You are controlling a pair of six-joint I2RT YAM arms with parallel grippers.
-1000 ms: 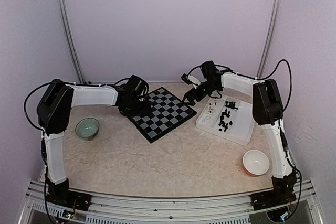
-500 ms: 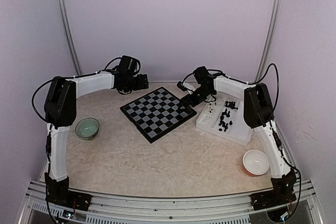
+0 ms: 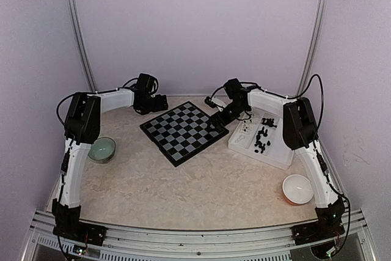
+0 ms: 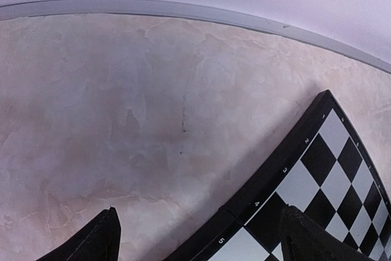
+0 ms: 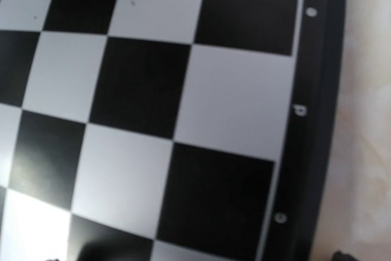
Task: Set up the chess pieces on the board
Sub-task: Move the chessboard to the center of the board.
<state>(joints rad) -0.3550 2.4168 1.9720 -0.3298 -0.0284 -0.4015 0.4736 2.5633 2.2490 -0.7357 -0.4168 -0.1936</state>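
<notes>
The chessboard (image 3: 183, 132) lies mid-counter (image 3: 201, 181); the black chess pieces (image 3: 263, 136) lie in a white tray (image 3: 278, 152) just right of it; the left pincer (image 3: 161, 101) is released and holds nothing, near the chessboard's far-left edge; the right pincer (image 3: 217, 121), also released, hangs low over its right corner.

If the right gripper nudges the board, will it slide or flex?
Probably slides: the board looks thin and lies flat on the smooth table with nothing pinning it. Its edges look straight and stiff, so it should shift or pivot as one piece rather than bend. It is bare, so a nudge should topple nothing.
</notes>
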